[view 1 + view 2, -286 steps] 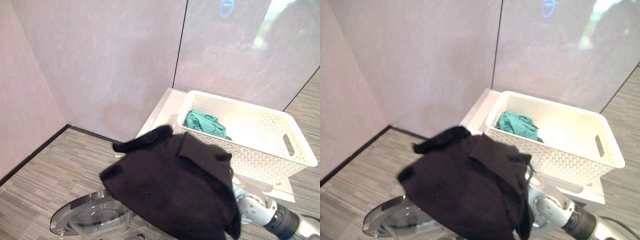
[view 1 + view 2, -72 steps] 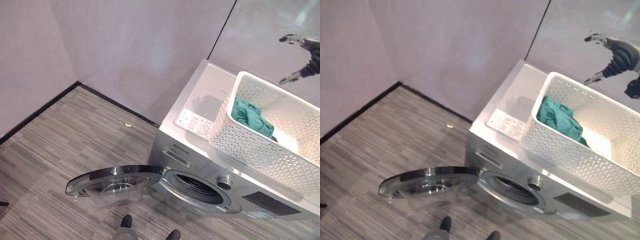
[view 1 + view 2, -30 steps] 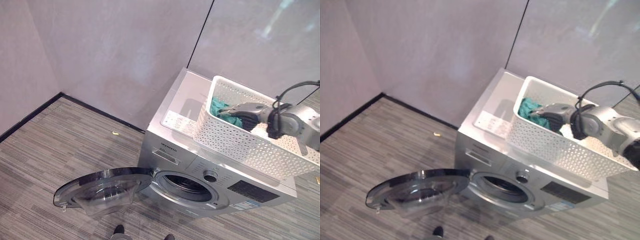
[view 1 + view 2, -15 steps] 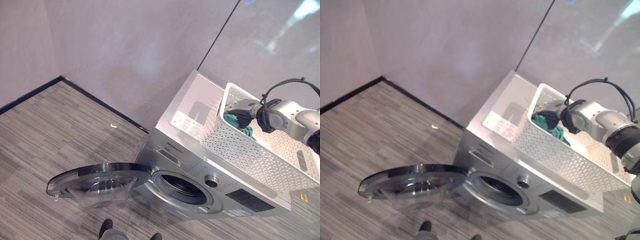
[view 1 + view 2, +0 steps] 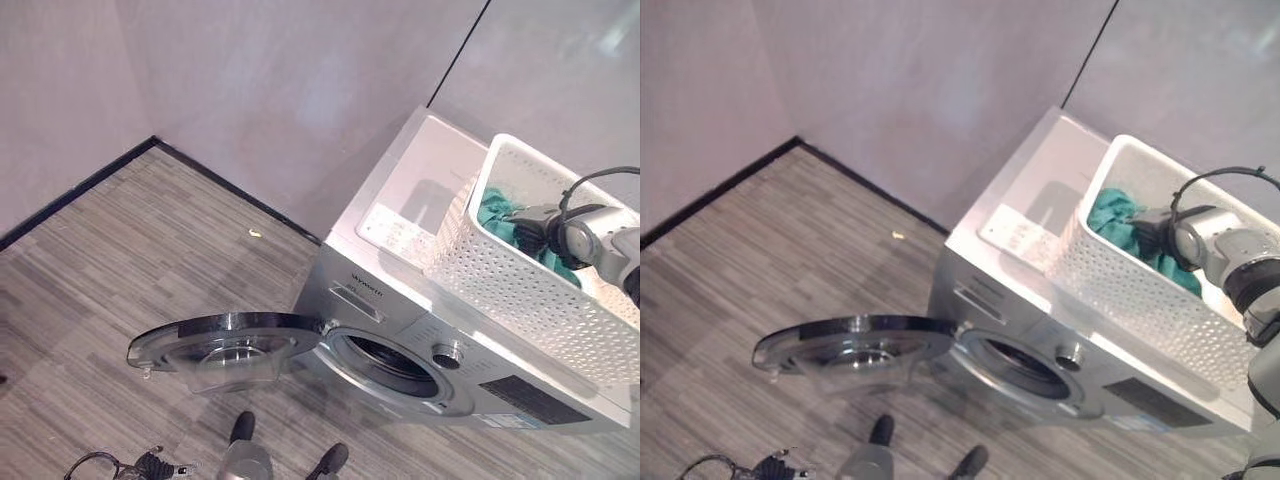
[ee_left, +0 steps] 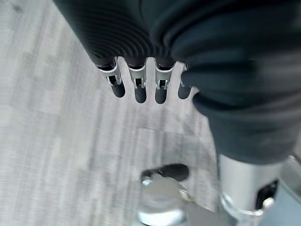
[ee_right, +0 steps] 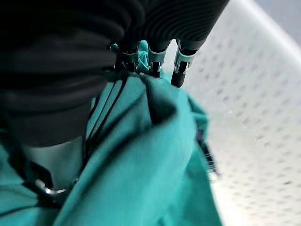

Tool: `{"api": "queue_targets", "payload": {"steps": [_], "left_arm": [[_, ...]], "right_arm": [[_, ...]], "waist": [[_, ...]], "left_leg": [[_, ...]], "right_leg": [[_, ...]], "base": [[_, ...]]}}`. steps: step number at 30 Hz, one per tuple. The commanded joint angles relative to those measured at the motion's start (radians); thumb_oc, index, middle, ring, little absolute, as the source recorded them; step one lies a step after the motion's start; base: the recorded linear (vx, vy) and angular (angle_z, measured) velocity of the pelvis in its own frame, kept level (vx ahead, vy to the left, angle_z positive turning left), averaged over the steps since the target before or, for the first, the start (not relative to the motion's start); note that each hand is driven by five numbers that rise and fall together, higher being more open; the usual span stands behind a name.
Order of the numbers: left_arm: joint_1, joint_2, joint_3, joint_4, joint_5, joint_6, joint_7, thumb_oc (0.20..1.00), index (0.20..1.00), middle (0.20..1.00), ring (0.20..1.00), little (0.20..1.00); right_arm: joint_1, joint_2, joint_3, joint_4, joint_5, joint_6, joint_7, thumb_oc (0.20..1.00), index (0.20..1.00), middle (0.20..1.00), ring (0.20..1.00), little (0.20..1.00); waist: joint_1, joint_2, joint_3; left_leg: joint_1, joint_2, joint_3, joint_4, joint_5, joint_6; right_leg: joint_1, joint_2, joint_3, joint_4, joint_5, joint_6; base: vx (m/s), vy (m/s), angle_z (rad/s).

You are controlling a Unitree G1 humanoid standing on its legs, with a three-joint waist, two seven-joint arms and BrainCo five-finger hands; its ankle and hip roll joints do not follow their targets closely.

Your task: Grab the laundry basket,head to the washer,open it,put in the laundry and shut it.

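Right hand [image 5: 527, 222] at right edge of frame, inside one white laundry basket [image 5: 520, 285], fingers buried in one teal garment [image 5: 492, 209]; grip can't tell. Left hand [image 6: 136, 56] over floor [image 5: 120, 260], fingers straight, holding nothing. Basket atop one washer [image 5: 400, 300], its door [image 5: 225, 340] open, lower left.

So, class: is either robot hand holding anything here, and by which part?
The right hand is in the teal garment inside the basket; its grip cannot be told. The left hand holds nothing.
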Motion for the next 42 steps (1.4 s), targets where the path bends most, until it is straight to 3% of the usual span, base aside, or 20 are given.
{"api": "queue_targets", "payload": {"steps": [1, 8, 9, 10, 11, 12, 21, 28, 29, 33, 34, 39, 42], "left_arm": [[0.001, -0.004, -0.016, 0.014, -0.017, -0.017, -0.001, 1.0, 1.0, 1.0, 1.0, 1.0], [0.03, -0.019, -0.046, -0.007, -0.002, -0.021, -0.028, 1.0, 1.0, 1.0, 1.0, 1.0], [0.031, -0.016, -0.05, -0.008, -0.001, -0.02, -0.032, 1.0, 1.0, 1.0, 1.0, 1.0], [0.03, -0.015, -0.053, -0.009, 0.0, -0.019, -0.034, 1.0, 1.0, 1.0, 1.0, 1.0], [0.034, -0.015, -0.054, -0.011, 0.0, -0.018, -0.035, 1.0, 1.0, 1.0, 1.0, 1.0], [0.035, -0.015, -0.055, -0.012, 0.0, -0.018, -0.037, 1.0, 1.0, 1.0, 1.0, 1.0], [0.041, -0.016, -0.043, -0.005, -0.018, -0.009, -0.051, 1.0, 1.0, 1.0, 1.0, 1.0], [0.052, -0.029, -0.02, 0.022, -0.046, -0.004, -0.046, 1.0, 1.0, 1.0, 1.0, 1.0], [0.052, -0.034, -0.017, 0.028, -0.057, -0.002, -0.042, 1.0, 1.0, 1.0, 1.0, 1.0], [0.05, -0.037, -0.011, 0.043, -0.073, 0.002, -0.043, 1.0, 1.0, 1.0, 1.0, 1.0], [0.048, -0.037, -0.013, 0.042, -0.073, 0.002, -0.043, 1.0, 1.0, 1.0, 1.0, 1.0], [0.064, -0.046, -0.022, 0.052, -0.089, -0.001, -0.034, 1.0, 1.0, 1.0, 1.0, 1.0], [0.069, -0.052, -0.034, 0.049, -0.098, -0.006, -0.022, 1.0, 1.0, 1.0, 1.0, 1.0]], "right_arm": [[0.001, -0.04, 0.047, 0.076, 0.018, 0.045, 0.065, 1.0, 1.0, 1.0, 1.0, 1.0], [0.159, -0.009, -0.096, 0.192, 0.113, 0.081, 0.138, 1.0, 1.0, 1.0, 1.0, 1.0], [0.173, -0.006, -0.111, 0.21, 0.108, 0.087, 0.14, 0.94, 0.94, 0.94, 0.94, 0.94], [0.176, -0.004, -0.115, 0.231, 0.103, 0.091, 0.141, 0.507, 0.507, 0.507, 0.507, 0.507], [0.176, -0.002, -0.121, 0.239, 0.1, 0.093, 0.143, 0.225, 0.225, 0.225, 0.225, 0.225], [0.178, -0.002, -0.124, 0.243, 0.098, 0.094, 0.143, 0.2, 0.2, 0.2, 0.2, 0.2], [0.155, -0.052, -0.171, 0.132, 0.196, 0.111, 0.125, 0.2, 0.2, 0.2, 0.2, 0.2], [0.126, -0.052, -0.328, 0.135, 0.295, 0.141, 0.0, 0.2, 0.2, 0.2, 0.2, 0.2], [0.102, -0.047, -0.387, 0.17, 0.337, 0.152, -0.063, 0.2, 0.2, 0.2, 0.2, 0.2], [0.1, 0.008, -0.49, 0.256, 0.393, 0.156, -0.131, 0.2, 0.2, 0.2, 0.2, 0.2], [0.1, 0.006, -0.491, 0.257, 0.393, 0.157, -0.131, 0.2, 0.2, 0.2, 0.2, 0.2], [0.038, 0.062, -0.671, 0.303, 0.666, 0.121, -0.246, 0.2, 0.2, 0.2, 0.2, 0.2], [-0.01, 0.08, -0.719, 0.35, 0.786, 0.101, -0.27, 0.2, 0.2, 0.2, 0.2, 0.2]], "waist": [[0.04, -0.028, 0.018], [0.066, -0.001, 0.016], [0.07, -0.001, 0.015], [0.075, -0.001, 0.015], [0.078, -0.002, 0.013], [0.079, -0.002, 0.013], [0.074, -0.001, -0.001], [0.044, 0.011, -0.035], [0.036, 0.019, -0.045], [0.025, 0.033, -0.067], [0.025, 0.032, -0.063], [0.006, 0.057, -0.106], [0.006, 0.063, -0.132]], "left_leg": [[-0.046, -0.007, -0.064, -0.052, 0.027, -0.01], [-0.053, -0.015, -0.083, -0.052, 0.03, -0.001], [-0.053, -0.016, -0.085, -0.052, 0.029, -0.001], [-0.053, -0.017, -0.086, -0.052, 0.029, 0.0], [-0.054, -0.017, -0.088, -0.052, 0.03, 0.001], [-0.053, -0.017, -0.09, -0.052, 0.03, 0.001], [-0.041, -0.018, -0.097, -0.052, 0.028, 0.003], [-0.018, -0.017, -0.1, -0.051, 0.026, -0.002], [-0.012, -0.02, -0.1, -0.052, 0.025, -0.002], [0.004, -0.019, -0.101, -0.051, 0.023, -0.002], [-0.006, -0.028, -0.098, -0.052, 0.044, 0.007], [0.023, -0.025, -0.099, -0.051, 0.041, 0.0], [0.049, -0.014, -0.103, -0.05, 0.019, -0.013]], "right_leg": [[0.079, -0.055, 0.006, 0.004, -0.002, 0.09], [0.079, -0.055, -0.013, 0.003, -0.004, 0.093], [0.08, -0.055, -0.014, 0.003, -0.004, 0.093], [0.08, -0.055, -0.016, 0.003, -0.004, 0.093], [0.081, -0.055, -0.017, 0.003, -0.005, 0.093], [0.082, -0.054, -0.018, 0.003, -0.005, 0.093], [0.098, -0.053, -0.022, 0.004, -0.007, 0.093], [0.127, -0.053, -0.025, 0.005, -0.012, 0.089], [0.132, -0.052, -0.024, 0.005, -0.013, 0.088], [0.148, -0.054, -0.024, 0.005, -0.018, 0.086], [0.14, -0.064, -0.038, 0.007, -0.003, 0.078], [0.173, -0.062, -0.044, 0.008, -0.018, 0.072], [0.199, -0.051, -0.034, 0.007, -0.042, 0.077]], "base": [[-0.02, -0.007, 0.05], [0.01, -0.013, 0.09], [0.0, -0.004, 0.09], [0.01, -0.004, 0.06], [0.01, -0.004, 0.05], [0.01, -0.003, 0.05], [0.0, -0.001, 0.03], [0.0, 0.005, 0.04], [0.0, 0.023, 0.11], [-0.02, 0.021, 0.01], [-0.06, 0.049, -0.02], [-0.03, 0.016, 0.01], [0.02, -0.034, 0.0]]}}
